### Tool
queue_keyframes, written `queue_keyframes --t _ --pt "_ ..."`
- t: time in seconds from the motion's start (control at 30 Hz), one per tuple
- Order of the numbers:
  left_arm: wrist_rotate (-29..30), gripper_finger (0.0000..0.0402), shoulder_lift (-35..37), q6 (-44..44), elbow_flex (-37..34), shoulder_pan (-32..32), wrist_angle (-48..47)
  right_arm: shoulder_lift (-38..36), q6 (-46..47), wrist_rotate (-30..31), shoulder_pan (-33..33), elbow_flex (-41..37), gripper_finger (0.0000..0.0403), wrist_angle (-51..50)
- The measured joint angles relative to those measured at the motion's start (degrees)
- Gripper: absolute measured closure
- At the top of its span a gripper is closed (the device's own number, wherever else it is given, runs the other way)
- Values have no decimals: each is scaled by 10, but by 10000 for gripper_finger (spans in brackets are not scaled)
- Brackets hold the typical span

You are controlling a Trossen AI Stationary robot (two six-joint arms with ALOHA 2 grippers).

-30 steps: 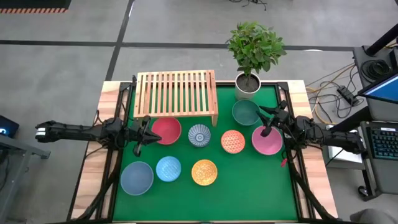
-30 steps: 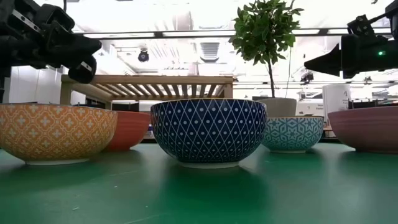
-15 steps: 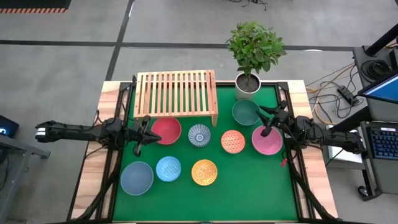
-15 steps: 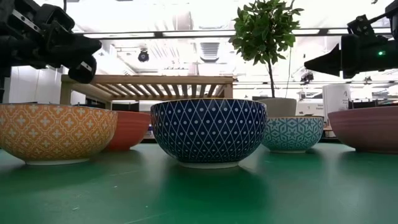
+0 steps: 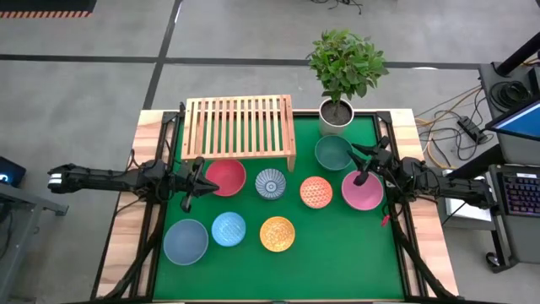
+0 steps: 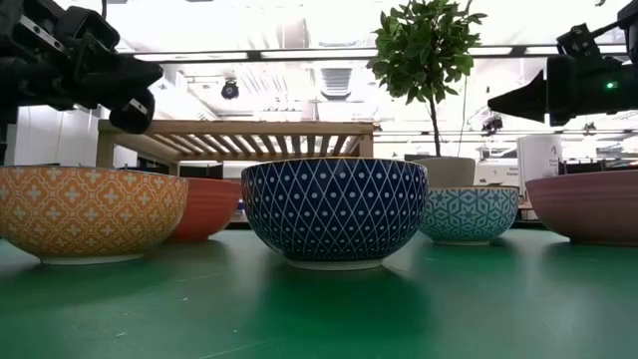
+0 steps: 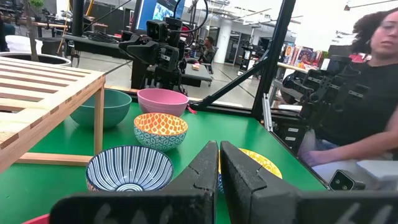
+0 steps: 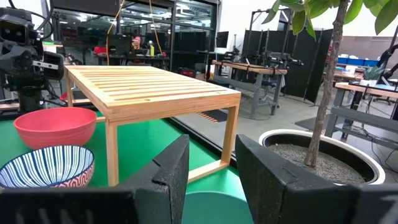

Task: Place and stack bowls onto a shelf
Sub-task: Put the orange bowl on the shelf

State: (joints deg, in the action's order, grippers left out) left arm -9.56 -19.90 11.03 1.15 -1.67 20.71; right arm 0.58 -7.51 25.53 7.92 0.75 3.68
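Observation:
The light-wood shelf [image 5: 240, 127] stands on its legs at the table's far left. Eight bowls rest on their bases on the green mat: red [image 5: 224, 177], dark blue patterned [image 5: 271, 183], orange [image 5: 315, 192], pink [image 5: 363, 190], teal [image 5: 334, 153], grey-blue [image 5: 186, 241], light blue [image 5: 229, 229], yellow [image 5: 278, 234]. My left gripper [image 5: 191, 182] hovers shut and empty just left of the red bowl. My right gripper [image 5: 364, 166] hovers open and empty between the teal and pink bowls. In the low view both grippers [image 6: 135, 90] [image 6: 508, 102] are above rim height.
A white pot with a leafy plant [image 5: 337, 114] stands at the far right, beside the shelf. A person [image 7: 367, 93] sits beyond the table in the left wrist view. The green mat [image 5: 337, 253] is bare at the near right.

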Motion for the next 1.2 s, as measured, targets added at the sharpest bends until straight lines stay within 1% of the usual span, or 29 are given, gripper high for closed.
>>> queue_keyframes --t 0.27,0.6,1.0,1.2 --pt "0 402 0 0 0 0 0 0 0 0 0 0 273 0" --pt "0 402 0 0 0 0 0 0 0 0 0 0 282 0" --pt "0 402 0 0 0 0 0 0 0 0 0 0 270 0" --pt "0 402 0 0 0 0 0 0 -1 0 0 0 275 1"
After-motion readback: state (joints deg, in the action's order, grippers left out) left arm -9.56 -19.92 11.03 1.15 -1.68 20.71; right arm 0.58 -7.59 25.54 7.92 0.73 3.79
